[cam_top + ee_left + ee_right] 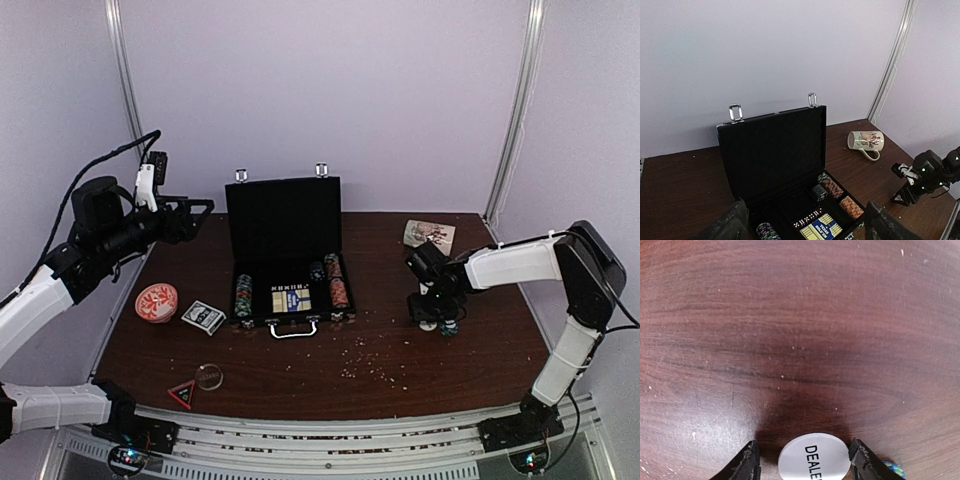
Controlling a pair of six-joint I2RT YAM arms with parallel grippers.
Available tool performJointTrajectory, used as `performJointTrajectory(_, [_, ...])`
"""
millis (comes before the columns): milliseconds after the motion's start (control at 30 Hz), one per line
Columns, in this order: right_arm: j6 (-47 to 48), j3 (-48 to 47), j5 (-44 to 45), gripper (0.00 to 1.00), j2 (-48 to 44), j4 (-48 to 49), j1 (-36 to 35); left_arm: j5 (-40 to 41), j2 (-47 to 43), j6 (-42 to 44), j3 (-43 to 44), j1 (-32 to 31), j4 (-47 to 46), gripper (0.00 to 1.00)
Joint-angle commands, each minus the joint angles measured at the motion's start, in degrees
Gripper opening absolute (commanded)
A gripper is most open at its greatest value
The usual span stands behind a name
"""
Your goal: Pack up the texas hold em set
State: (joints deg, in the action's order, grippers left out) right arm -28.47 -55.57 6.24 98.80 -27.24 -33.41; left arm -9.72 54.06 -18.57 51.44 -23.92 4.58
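The black briefcase (285, 225) stands open mid-table, lid upright; it also shows in the left wrist view (772, 150). Striped chip stacks (338, 285), dice and a blue-yellow card deck (291, 299) lie in its tray. Another boxed deck (203, 317) lies on the table left of it. My left gripper (198, 210) is open and empty, high above the table's left side (802, 232). My right gripper (432, 312) is down at the table right of the case, open, its fingers (747, 462) either side of a white round "DEALER" button (814, 457). A chip (449, 327) lies beside it.
An orange-red patterned dish (156, 301) sits at the left. A white printed mug (428, 234) lies on its side at the back right. A red triangle (182, 393) and a clear round piece (209, 377) lie near the front left edge. Crumbs are scattered across the front middle.
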Motion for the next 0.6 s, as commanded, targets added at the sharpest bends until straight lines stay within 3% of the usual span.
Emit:
performJointTrajectory(0, [-1.2, 1.7, -2.0, 0.61, -1.6, -0.2, 0.4, -0.9, 0.2, -0.3, 1.2, 0.4, -1.9, 0.82])
performJointTrajectory(367, [-1.6, 1.8, 1.0, 0.62, -1.0, -1.5, 0.4, -1.3, 0.3, -0.6, 1.2, 0.4, -2.0, 0.82])
performJointTrajectory(567, [-0.4, 0.8, -3.5, 0.62, 0.7, -1.1, 0.4, -1.3, 0.4, -0.7, 1.2, 0.4, -2.0, 0.82])
